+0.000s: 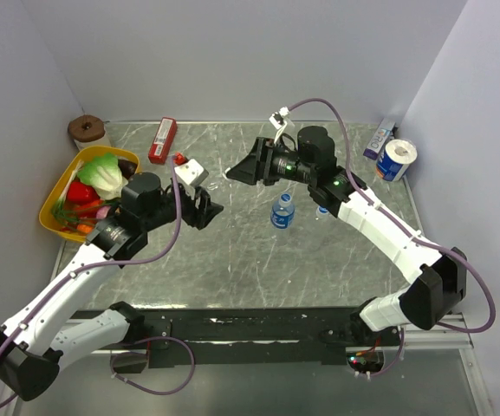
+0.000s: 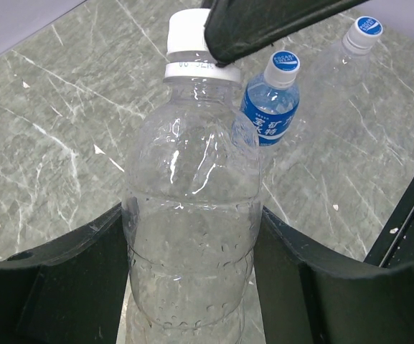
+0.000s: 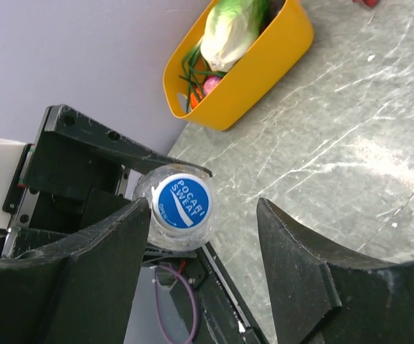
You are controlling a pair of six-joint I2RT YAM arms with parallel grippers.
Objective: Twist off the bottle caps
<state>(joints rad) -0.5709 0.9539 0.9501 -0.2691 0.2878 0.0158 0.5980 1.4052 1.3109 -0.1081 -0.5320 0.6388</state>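
Midway over the marbled surface, the left gripper is pinching a clear bottle between its jaws, while the right gripper is holding its jaws spread around the blue-topped cap, possibly touching one side. A blue-labelled bottle and a third bottle are standing close by.

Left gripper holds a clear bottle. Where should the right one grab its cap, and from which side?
Pinch the cap across its round side wall, coming end-on along the axis of the bottle. Its blue face looks squarely at the open right gripper, while the left gripper clamps the body.
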